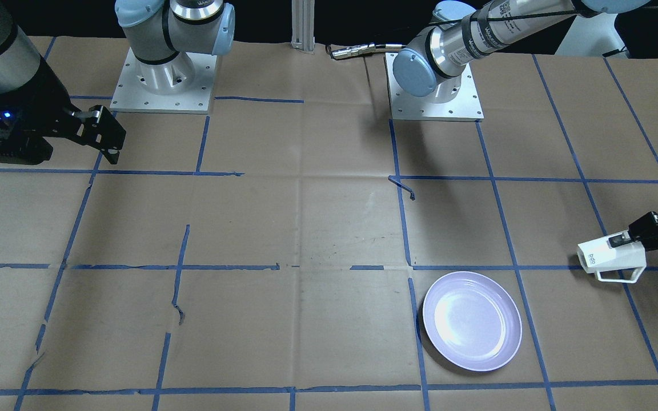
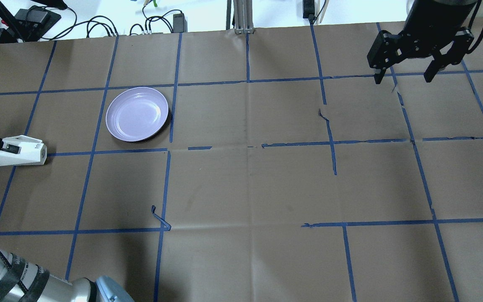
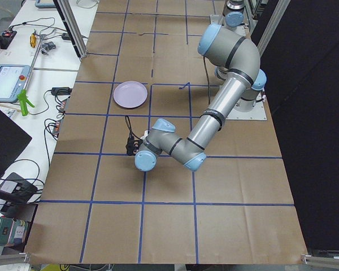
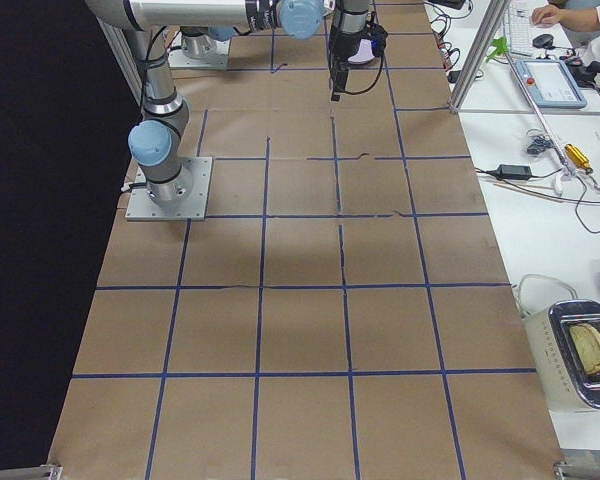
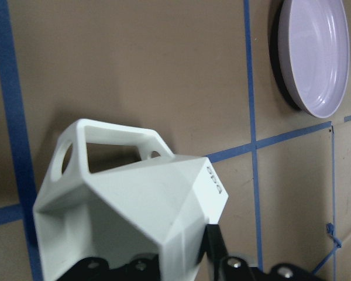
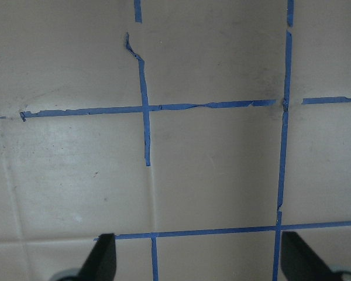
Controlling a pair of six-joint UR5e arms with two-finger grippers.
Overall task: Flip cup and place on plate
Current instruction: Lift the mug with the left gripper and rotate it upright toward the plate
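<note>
The white faceted cup (image 1: 612, 258) is on its side at the table's left end, with its angular handle toward the operators' side. It also shows in the overhead view (image 2: 22, 151) and fills the left wrist view (image 5: 128, 205). My left gripper (image 1: 626, 238) is closing on the cup's wall (image 2: 3, 147). I cannot tell whether the cup touches the paper. The round lavender plate (image 1: 472, 321) lies empty a short way off toward the table's middle (image 2: 137, 113) (image 5: 316, 55). My right gripper (image 2: 403, 76) hangs open and empty over the far right part of the table (image 6: 202, 266).
Brown paper with a blue tape grid covers the table (image 2: 245, 176). Both arm bases (image 1: 163, 80) (image 1: 434, 85) stand at the robot's edge. Loose curled tape ends stick up near the middle (image 1: 403, 185). Cables and a desk lie beyond the far edge (image 2: 99, 25).
</note>
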